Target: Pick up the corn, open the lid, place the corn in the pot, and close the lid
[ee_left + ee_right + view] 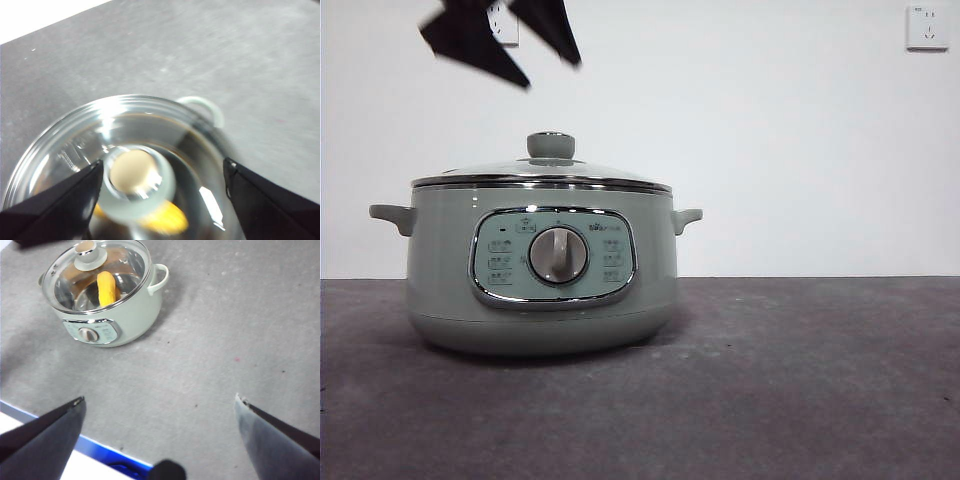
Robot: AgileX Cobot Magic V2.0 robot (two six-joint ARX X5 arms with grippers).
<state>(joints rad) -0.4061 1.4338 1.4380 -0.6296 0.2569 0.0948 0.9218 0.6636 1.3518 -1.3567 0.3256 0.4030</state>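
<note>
The pale green pot (540,290) stands left of centre on the grey table, with the glass lid (540,172) seated on its rim. The yellow corn (106,287) lies inside the pot (125,315), seen through the lid (125,270); the front view hides it. My left gripper (550,72) hangs open and empty just above the lid's green knob (551,145). In the left wrist view its jaws stand either side of the knob (135,182), apart from it, with the corn (167,220) below the glass (75,145). My right gripper (159,399) is open and empty, well away from the pot.
The grey table (800,380) stretches to the right of the pot. A white wall socket (927,27) sits high on the back wall. The table's blue front edge (100,447) shows in the right wrist view.
</note>
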